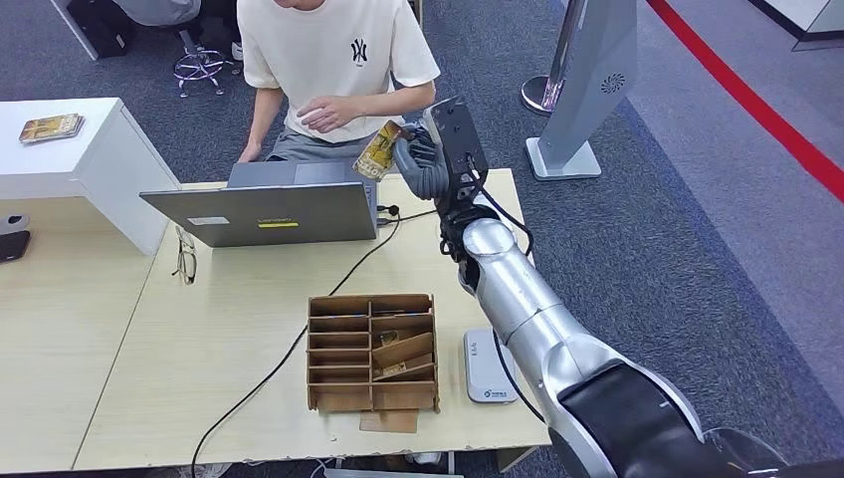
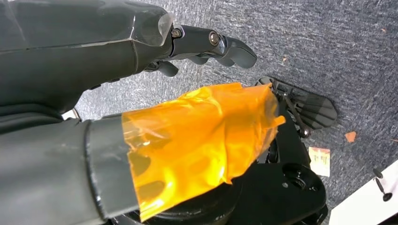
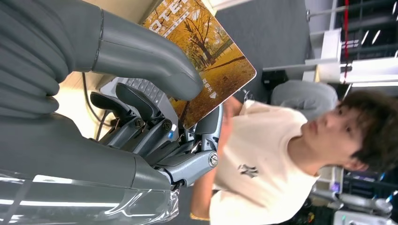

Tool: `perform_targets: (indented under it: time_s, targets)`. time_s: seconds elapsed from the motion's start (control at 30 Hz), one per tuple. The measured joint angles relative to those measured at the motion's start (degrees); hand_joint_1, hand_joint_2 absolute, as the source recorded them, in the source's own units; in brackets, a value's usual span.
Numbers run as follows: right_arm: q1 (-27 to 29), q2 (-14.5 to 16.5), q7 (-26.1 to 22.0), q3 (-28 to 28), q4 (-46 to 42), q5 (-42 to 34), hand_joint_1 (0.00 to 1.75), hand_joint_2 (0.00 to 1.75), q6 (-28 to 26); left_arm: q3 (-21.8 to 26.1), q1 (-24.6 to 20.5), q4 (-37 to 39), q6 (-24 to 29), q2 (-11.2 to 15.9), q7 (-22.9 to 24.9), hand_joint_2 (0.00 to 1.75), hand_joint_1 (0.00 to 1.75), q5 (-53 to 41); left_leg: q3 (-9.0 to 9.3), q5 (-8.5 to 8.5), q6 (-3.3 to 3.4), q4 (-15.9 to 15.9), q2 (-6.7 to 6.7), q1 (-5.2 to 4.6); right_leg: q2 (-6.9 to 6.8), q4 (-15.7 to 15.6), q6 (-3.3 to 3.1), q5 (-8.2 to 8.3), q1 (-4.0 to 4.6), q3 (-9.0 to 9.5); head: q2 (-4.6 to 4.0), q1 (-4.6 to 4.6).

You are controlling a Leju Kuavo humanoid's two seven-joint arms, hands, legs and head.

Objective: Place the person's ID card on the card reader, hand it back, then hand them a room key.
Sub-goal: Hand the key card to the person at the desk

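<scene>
My right hand (image 1: 422, 165) is raised over the far edge of the table and pinches a room key card (image 1: 378, 150) printed with autumn trees. In the right wrist view the thumb (image 3: 145, 56) presses the card (image 3: 213, 58) against the darker fingers. The card points toward the seated person (image 1: 333, 60), whose hand (image 1: 323, 116) hovers at chest height, a short way from it. The white card reader (image 1: 487, 366) lies on the table near my right arm, nothing on it. My left hand (image 2: 141, 117) hangs over the carpet, its fingers apart and holding nothing.
A wooden divided box (image 1: 371, 351) with several cards stands at the table's front. A grey laptop (image 1: 264, 204) sits before the person, its cable trailing across the table, with glasses (image 1: 185, 256) beside it. A stack of cards rests on the white cabinet, and another (image 2: 319, 161) card lies on the floor.
</scene>
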Motion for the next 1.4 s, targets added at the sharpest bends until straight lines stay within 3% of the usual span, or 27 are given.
perform_targets:
  time_s: [0.4,0.53,0.77,1.03,1.17,1.2,1.4]
  targets:
    - [-1.01,0.38,-2.3,-4.23,5.04,-1.28,1.75,1.75,-3.35,1.98,-1.6,2.74,1.13,0.21,-1.72,0.0,0.0,-1.91,0.0,0.0,0.0,0.0,0.0,0.0,0.0,0.0,0.0,0.0,0.0,-0.01,0.0,0.01]
    - [-0.52,0.64,-4.78,-4.52,5.03,0.66,1.75,1.75,-6.98,2.49,-1.61,2.93,1.12,0.17,-1.86,0.0,0.0,-2.49,0.0,0.0,0.0,0.0,0.0,0.0,0.0,0.0,0.0,0.0,0.0,-0.01,0.0,0.0]
    - [1.58,1.48,-8.06,-4.4,2.46,7.35,1.75,1.75,-16.63,2.86,-1.57,2.94,0.07,0.03,-1.87,0.0,0.0,-3.45,-0.01,0.0,0.0,0.0,0.01,0.0,0.01,0.0,0.0,0.0,0.01,-0.02,0.0,-0.01]
    - [5.62,1.66,-8.85,-2.39,-3.88,20.97,1.74,1.75,-25.99,2.85,-1.55,2.94,-0.63,0.0,-1.88,0.0,0.0,-3.73,0.0,0.0,0.0,0.0,0.01,0.0,0.01,0.0,0.0,0.0,0.01,-0.02,0.0,0.0]
    - [7.32,1.64,-8.61,-1.44,-6.22,27.43,0.07,1.75,-28.03,2.81,-1.55,2.94,-0.79,0.0,-1.88,0.0,0.0,-3.69,0.0,0.0,0.0,0.0,0.02,0.0,0.02,0.0,0.0,0.0,0.01,-0.03,0.0,0.0]
    - [7.68,1.64,-8.44,-1.31,-6.64,28.71,0.0,1.75,-28.18,2.78,-1.55,2.94,-0.82,0.0,-1.88,0.0,0.0,-3.64,0.0,0.0,0.0,0.0,0.02,0.0,0.02,0.0,0.0,0.0,0.01,-0.03,0.0,0.0]
    - [9.67,1.64,-7.79,-1.12,-8.3,33.69,0.0,1.75,-28.34,2.64,-1.56,2.94,-0.98,0.0,-1.88,0.0,0.0,-3.2,0.0,0.0,0.0,0.0,0.02,0.01,0.01,0.0,0.0,0.0,0.01,-0.03,0.0,0.0]
